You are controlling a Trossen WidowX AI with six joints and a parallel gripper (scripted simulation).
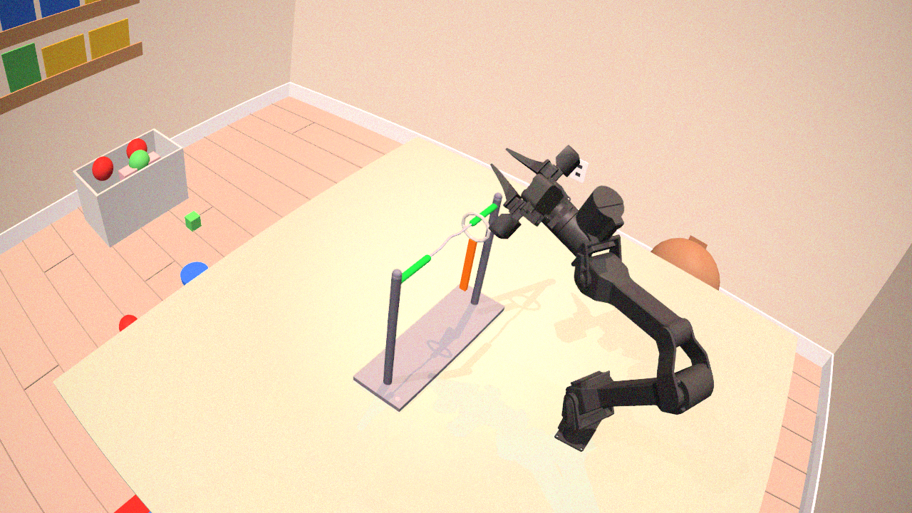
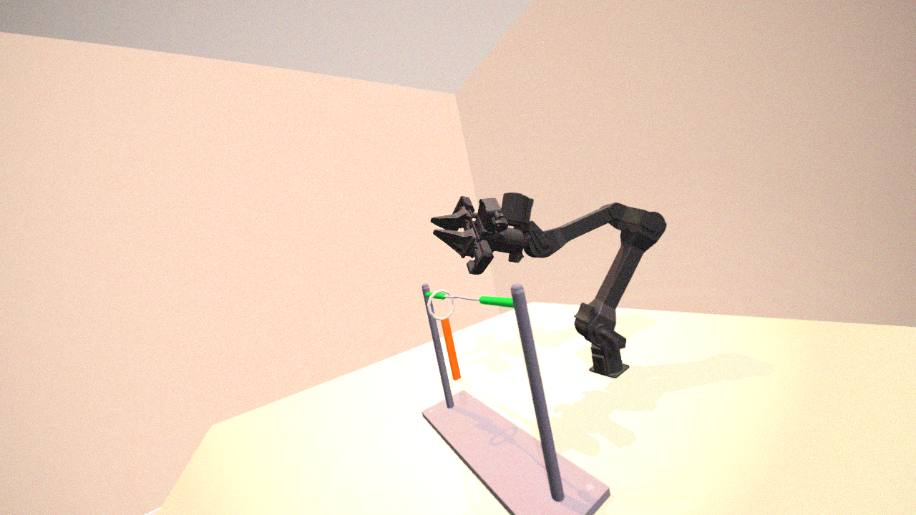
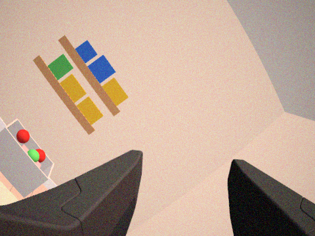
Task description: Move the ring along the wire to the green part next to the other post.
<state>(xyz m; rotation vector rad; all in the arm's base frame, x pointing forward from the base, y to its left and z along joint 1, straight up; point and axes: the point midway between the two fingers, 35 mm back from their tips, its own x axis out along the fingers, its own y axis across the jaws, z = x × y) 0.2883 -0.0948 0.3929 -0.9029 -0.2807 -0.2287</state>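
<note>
The pale ring (image 1: 462, 228) (image 2: 440, 318) hangs around the wire at the inner end of the far green part (image 1: 487, 211) (image 2: 437, 295). Its orange handle (image 1: 468, 265) (image 2: 451, 349) points down beside the far post (image 1: 482, 274) (image 2: 439, 358). The thin grey wire (image 1: 451, 236) (image 2: 469, 298) runs to the near green part (image 1: 416, 268) (image 2: 497, 300) and near post (image 1: 392, 331) (image 2: 537, 384). My gripper (image 1: 499, 157) (image 2: 433, 227) (image 3: 186, 166) is partly open and empty, higher than the wire and near the far post. Ring and handle are outside the wrist view.
The posts stand on a flat base plate (image 1: 407, 366) (image 2: 474, 448) on the pale table (image 1: 255, 357) (image 2: 736, 397). A grey bin (image 1: 146, 207) (image 3: 36, 183) with balls stands on the floor beyond the table. Wall shelves (image 1: 70, 70) (image 3: 63, 95) hold coloured blocks.
</note>
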